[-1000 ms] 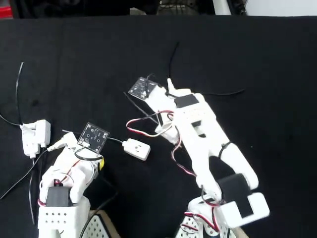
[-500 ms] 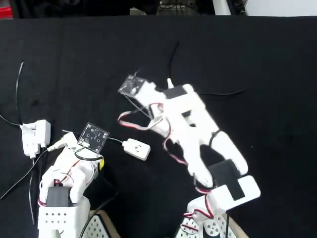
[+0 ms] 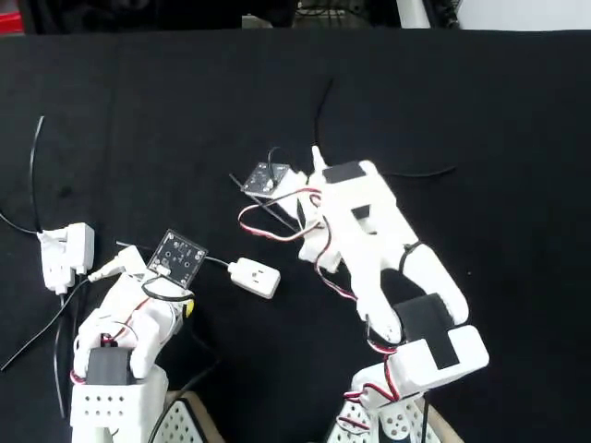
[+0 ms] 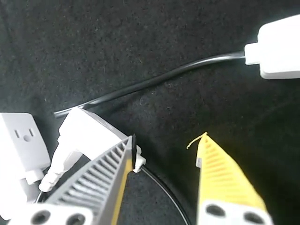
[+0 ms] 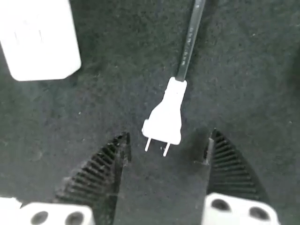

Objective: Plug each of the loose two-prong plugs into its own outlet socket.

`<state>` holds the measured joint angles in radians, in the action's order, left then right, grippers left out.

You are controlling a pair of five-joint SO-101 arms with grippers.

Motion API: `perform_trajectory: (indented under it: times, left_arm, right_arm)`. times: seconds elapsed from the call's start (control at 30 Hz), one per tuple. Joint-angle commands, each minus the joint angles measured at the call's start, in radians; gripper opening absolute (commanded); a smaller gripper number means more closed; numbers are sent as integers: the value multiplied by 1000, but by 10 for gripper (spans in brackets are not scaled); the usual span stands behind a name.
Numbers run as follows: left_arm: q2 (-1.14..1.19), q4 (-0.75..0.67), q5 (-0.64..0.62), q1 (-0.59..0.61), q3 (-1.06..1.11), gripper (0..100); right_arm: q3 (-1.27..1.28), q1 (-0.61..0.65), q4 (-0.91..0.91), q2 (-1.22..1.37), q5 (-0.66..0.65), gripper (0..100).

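ahead of the spread right end effector, a two-prong plug, left end effector spread too

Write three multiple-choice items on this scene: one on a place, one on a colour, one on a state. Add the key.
1. Where is the plug in the right wrist view?
A. In a socket
B. Loose on the cloth
C. Held in the air

2. What colour is that plug's cable?
A. White
B. Red
C. Black

3. How is the right tool?
A. Open
B. Shut on the plug
C. Shut on the cable

Key: 1 B, it lies flat on the cloth, unplugged; 2 C, a black cable leaves its back; 3 A, its fingers stand apart, one on either side of the plug.
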<state>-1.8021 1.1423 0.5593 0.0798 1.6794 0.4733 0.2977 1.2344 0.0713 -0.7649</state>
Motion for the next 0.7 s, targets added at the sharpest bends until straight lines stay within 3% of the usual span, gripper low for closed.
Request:
perform_trajectory:
  times: [0.0, 0.27, 0.67]
  left_arm:
    - [-2, 6, 9, 13, 10, 220]
    - [-2, 6, 9, 13, 10, 220]
    - [-2, 6, 11, 13, 10, 220]
  right_arm:
    - [19, -15, -55, -4, -5, 248]
    - [73, -20, -172, -4, 51, 244]
    - [50, -63, -175, -10, 43, 243]
